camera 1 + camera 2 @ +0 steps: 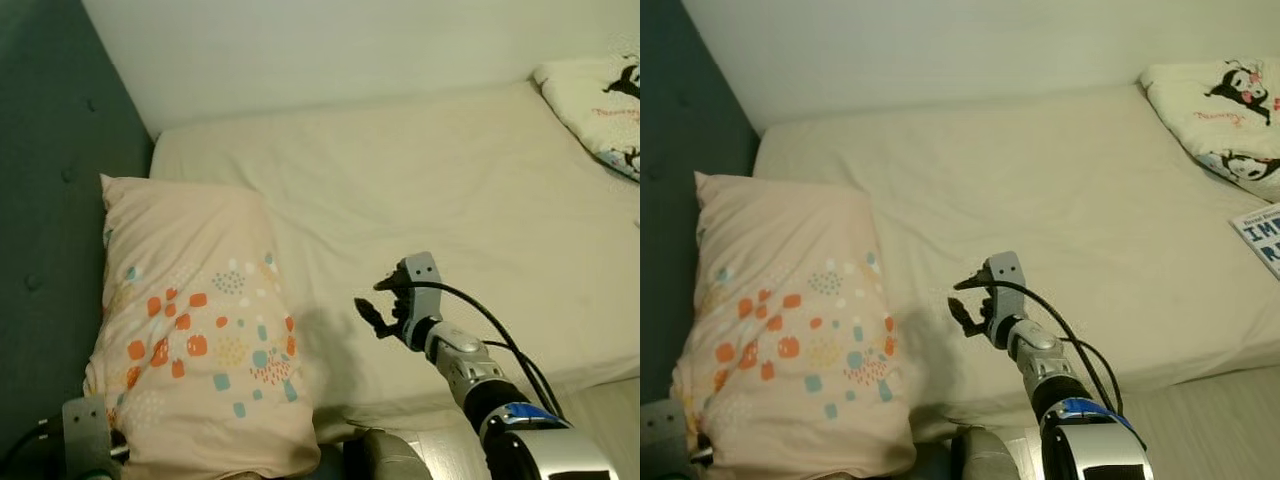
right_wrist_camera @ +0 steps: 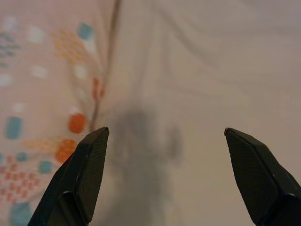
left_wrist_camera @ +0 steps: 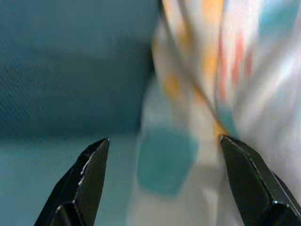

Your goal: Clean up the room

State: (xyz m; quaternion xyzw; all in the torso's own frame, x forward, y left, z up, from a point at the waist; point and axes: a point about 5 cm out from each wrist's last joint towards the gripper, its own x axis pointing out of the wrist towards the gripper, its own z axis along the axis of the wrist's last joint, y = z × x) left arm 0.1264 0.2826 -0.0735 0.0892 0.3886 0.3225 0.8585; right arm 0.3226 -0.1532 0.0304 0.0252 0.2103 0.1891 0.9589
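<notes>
the bed takes up most of what's in front of the robot, a cream sheet running back to a pale wall, with a dark teal padded headboard down its left side. against that headboard lies the big peach pillow, speckled with orange, teal and white dots, its long side running along the left edge of the mattress. at the far right corner sits a second, white pillow printed with black cartoon figures, and just below it, at the right edge of the sheet, the corner of a book or magazine with blue lettering.

the right gripper hangs over the bare sheet just to the right of the peach pillow, its silver forearm reaching up from the lower right with a black cable looping off the wrist. its two black fingers are spread wide with nothing between them — only sheet and a shadow below.

the left gripper is low at the near left corner of the peach pillow, fingers equally wide apart — the dotted fabric sits blurred and close between them, one finger right against it, though i cannot tell if it is gripped.
</notes>
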